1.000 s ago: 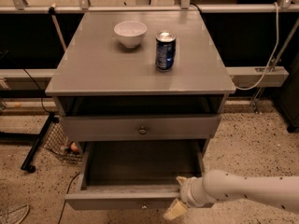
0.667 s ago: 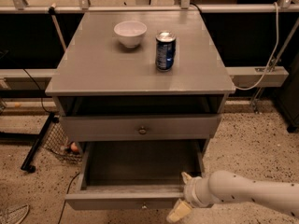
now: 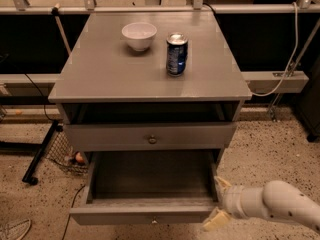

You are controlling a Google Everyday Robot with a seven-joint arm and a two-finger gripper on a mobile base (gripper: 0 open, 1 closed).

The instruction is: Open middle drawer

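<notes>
Right of the middle drawer (image 3: 140, 215) — end effector (image 3: 219, 202), fingers apart, slid rightward.

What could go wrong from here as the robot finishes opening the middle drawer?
1. The gripper sits at the middle drawer's right front corner; moving off could snag it.
2. The drawer already stands well out; more pulling might overrun it.
3. A jolt could tip the upright can on the cabinet top.

Over the last 1 second, the gripper (image 3: 220, 202) has slid a little to the right. It was overlapping the right end of the pulled-out middle drawer (image 3: 125, 216) and now sits just beside that corner. The white arm (image 3: 280, 209) has drawn back with it.
</notes>
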